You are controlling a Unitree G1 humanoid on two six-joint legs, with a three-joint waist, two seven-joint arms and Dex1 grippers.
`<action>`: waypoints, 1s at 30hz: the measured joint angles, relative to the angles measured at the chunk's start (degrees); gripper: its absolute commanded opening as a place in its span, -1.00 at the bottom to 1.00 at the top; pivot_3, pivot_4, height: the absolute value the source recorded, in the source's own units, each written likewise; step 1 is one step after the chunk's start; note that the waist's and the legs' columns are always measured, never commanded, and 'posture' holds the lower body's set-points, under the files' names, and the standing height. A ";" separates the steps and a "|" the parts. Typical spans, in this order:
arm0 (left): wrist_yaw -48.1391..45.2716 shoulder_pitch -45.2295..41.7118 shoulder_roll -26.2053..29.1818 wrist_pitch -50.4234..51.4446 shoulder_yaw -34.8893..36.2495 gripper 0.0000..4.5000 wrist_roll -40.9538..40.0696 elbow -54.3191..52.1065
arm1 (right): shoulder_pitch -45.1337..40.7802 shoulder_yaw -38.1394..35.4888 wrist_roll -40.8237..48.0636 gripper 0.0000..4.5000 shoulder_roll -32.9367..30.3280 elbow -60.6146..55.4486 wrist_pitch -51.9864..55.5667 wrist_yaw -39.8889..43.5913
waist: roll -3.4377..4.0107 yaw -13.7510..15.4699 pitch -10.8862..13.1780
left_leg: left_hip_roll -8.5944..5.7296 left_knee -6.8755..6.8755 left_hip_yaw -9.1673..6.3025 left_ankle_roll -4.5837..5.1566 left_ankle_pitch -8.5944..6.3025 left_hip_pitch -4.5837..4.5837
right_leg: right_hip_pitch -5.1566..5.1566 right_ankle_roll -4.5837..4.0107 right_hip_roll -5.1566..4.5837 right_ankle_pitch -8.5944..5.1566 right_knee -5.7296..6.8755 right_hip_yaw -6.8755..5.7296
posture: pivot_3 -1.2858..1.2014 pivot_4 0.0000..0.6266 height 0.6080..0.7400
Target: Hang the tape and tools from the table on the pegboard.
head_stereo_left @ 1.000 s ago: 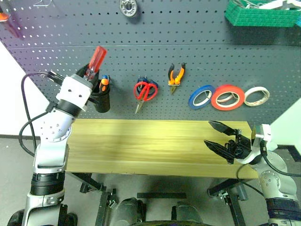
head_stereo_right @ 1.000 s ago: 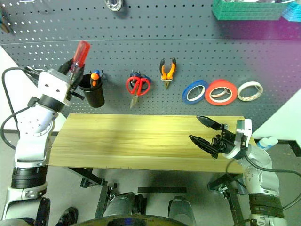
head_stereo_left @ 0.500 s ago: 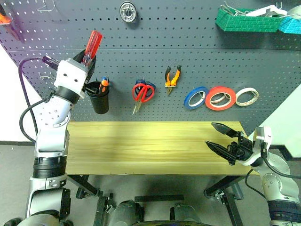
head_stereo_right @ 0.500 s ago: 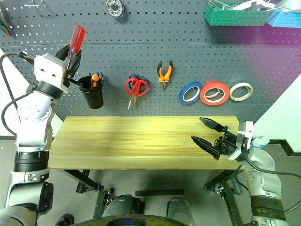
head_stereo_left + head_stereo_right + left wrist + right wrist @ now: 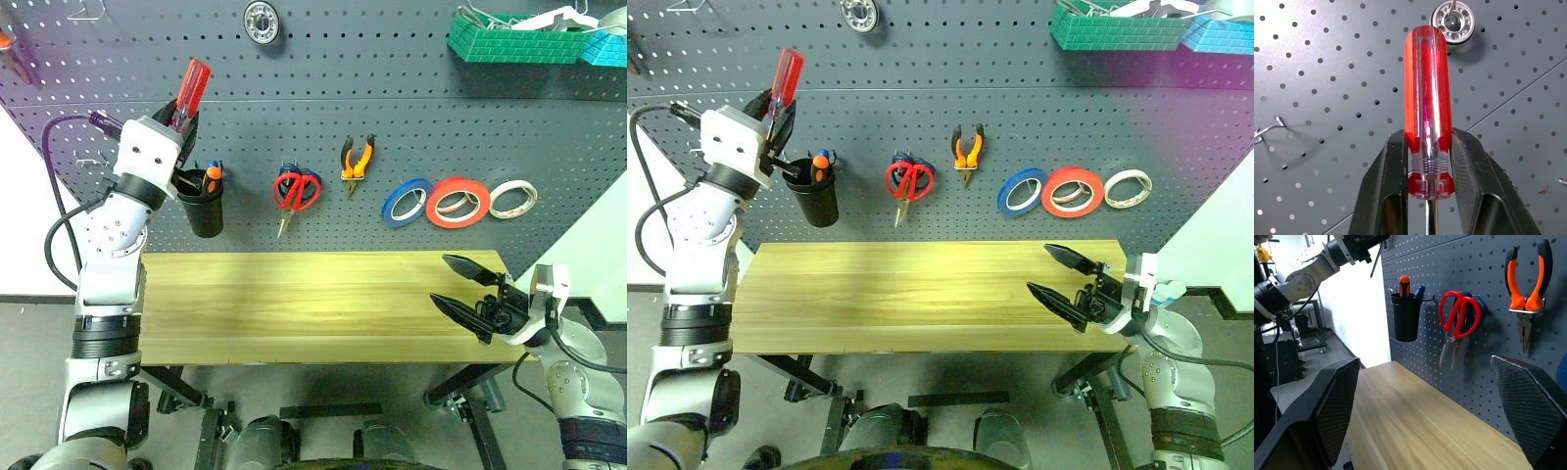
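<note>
While three tape rolls [image 5: 455, 202] hang on pegboard [image 5: 411, 127], left gripper [image 5: 184, 111] clenches one screwdriver [image 5: 191, 90], handle toward 12 o'clock; right gripper [image 5: 463, 290] released, empty.

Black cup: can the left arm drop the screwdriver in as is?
Probably not. The left pincer holds the screwdriver above and to the left of the cup, whose mouth is open beside the tools already in it, and nothing lies between.
</note>
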 measured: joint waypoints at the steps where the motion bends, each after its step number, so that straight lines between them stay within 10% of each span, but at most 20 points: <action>1: 0.00 -0.09 0.00 -0.25 -0.01 -0.63 0.00 0.16 | 0.00 0.00 0.00 1.00 0.00 0.00 -0.05 0.00 | 0.00 0.01 0.00 | 0.00 0.00 0.00 0.01 0.01 0.00 | 0.00 0.00 0.00 0.00 0.00 0.00 | -0.08 -1.00 1.00; 30: -3.50 -12.55 -2.57 -11.89 -1.79 -0.63 -5.54 23.47 | 4.01 -1.78 0.07 1.00 -1.31 -1.10 0.15 0.54 | -0.07 -1.52 0.07 | 0.01 -0.01 0.01 0.11 0.05 -0.01 | -0.01 0.01 -0.01 0.00 -0.01 -0.01 | -0.11 -0.92 1.00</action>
